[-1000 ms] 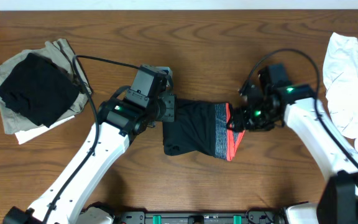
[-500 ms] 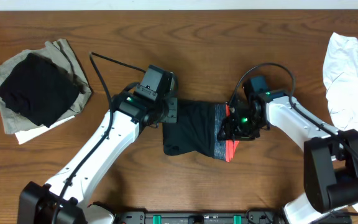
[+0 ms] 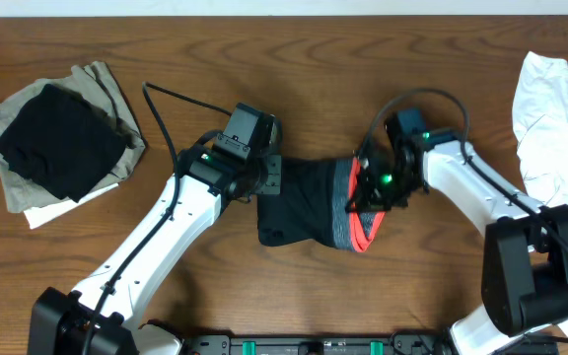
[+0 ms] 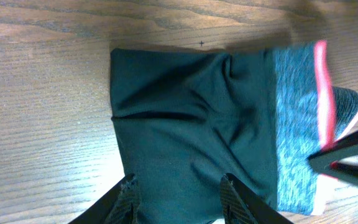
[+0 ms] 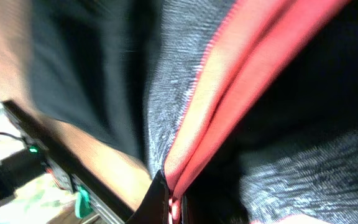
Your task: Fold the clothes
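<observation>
Right gripper (image 3: 367, 193): jaws pressed together, pinching coral-red waistband edge (image 5: 229, 81). Left gripper (image 4: 179, 194): jaws spread over smooth black fabric. One pair leggings (image 3: 306, 202), folded rectangle, centre of wooden table (image 3: 264, 59). One garment stack (image 3: 57, 143) at 9 o'clock; one crumpled white shirt (image 3: 550, 128) at 3 o'clock.

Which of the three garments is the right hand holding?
The black stretchy leggings with grey, coral-edged waistband, mid-table. The black-and-khaki pile and the white shirt lie apart, untouched.

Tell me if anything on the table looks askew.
Mostly the leggings: the grey waistband is bunched and curled up where the right pincer pinches its coral edge, so that end sits crooked. The white shirt at the far right lies crumpled.
</observation>
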`<act>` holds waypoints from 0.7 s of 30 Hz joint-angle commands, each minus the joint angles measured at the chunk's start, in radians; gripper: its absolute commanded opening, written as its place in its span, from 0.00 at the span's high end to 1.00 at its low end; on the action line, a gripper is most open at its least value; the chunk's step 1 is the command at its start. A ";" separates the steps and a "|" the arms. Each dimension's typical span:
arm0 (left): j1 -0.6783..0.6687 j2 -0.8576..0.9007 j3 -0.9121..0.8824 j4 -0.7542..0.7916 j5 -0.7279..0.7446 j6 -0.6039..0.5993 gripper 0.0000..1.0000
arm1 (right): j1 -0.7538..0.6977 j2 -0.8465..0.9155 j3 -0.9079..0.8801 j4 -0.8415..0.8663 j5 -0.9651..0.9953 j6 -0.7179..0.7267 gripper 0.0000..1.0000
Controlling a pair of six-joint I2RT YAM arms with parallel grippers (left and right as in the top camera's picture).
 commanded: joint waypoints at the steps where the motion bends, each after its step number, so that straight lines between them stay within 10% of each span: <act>1: 0.003 0.007 -0.014 -0.003 -0.009 0.016 0.55 | 0.010 -0.012 0.154 -0.022 -0.041 -0.034 0.99; 21: 0.003 0.007 -0.014 -0.003 -0.009 0.016 0.55 | 0.038 -0.012 0.417 -0.032 -0.075 -0.121 0.99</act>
